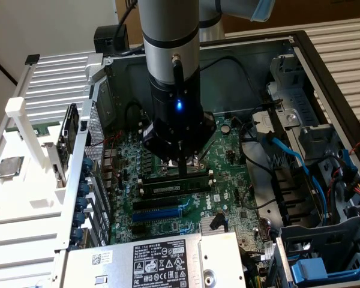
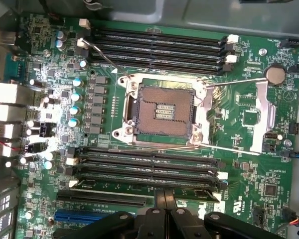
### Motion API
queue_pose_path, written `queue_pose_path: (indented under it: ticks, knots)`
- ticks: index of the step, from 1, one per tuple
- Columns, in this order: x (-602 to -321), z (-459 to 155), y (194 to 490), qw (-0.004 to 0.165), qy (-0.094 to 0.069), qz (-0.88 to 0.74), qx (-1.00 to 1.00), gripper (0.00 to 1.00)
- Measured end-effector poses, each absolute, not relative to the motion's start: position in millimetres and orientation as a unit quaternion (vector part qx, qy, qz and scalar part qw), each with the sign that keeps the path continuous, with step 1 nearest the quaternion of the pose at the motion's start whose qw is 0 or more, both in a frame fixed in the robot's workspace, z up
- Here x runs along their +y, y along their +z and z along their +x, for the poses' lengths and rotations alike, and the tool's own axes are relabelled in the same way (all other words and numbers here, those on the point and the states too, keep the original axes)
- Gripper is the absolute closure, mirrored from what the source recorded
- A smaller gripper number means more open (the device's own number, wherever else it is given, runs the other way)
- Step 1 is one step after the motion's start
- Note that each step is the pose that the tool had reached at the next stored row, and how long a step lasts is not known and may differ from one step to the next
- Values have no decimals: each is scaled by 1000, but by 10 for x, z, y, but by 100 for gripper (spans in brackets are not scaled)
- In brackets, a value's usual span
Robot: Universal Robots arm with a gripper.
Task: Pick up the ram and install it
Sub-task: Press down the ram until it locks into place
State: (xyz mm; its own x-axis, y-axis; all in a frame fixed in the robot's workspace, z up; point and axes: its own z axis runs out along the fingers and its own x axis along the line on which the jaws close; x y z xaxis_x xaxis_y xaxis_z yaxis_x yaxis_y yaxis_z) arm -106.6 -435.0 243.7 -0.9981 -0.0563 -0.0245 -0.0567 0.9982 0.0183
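Note:
The ram (image 1: 168, 188), a long green stick with a white label, lies along one of the black memory slots on the motherboard (image 1: 228, 180), between the slot's white end clips. My gripper (image 1: 186, 170) stands straight above it, fingers shut together, with the tips resting on the stick's top edge near its middle. In the wrist view the shut gripper (image 2: 164, 195) meets the ram (image 2: 194, 189) in the slot row nearest it. The fingers lie along the stick's length and do not clamp it.
The open CPU socket (image 2: 164, 110) sits between two banks of memory slots. The case walls ring the board, with blue and black cables (image 1: 294, 162) on the exterior view's right, a power supply (image 1: 138, 264) in front, and a silver CPU chip (image 1: 9, 167) on a white rack outside.

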Motion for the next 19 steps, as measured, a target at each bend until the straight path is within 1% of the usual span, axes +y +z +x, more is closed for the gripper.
queue_pose_path:
  ticks: [19]
  knots:
    - [-4350, -1067, 2437, 12, 9, 22, 1000, 90]
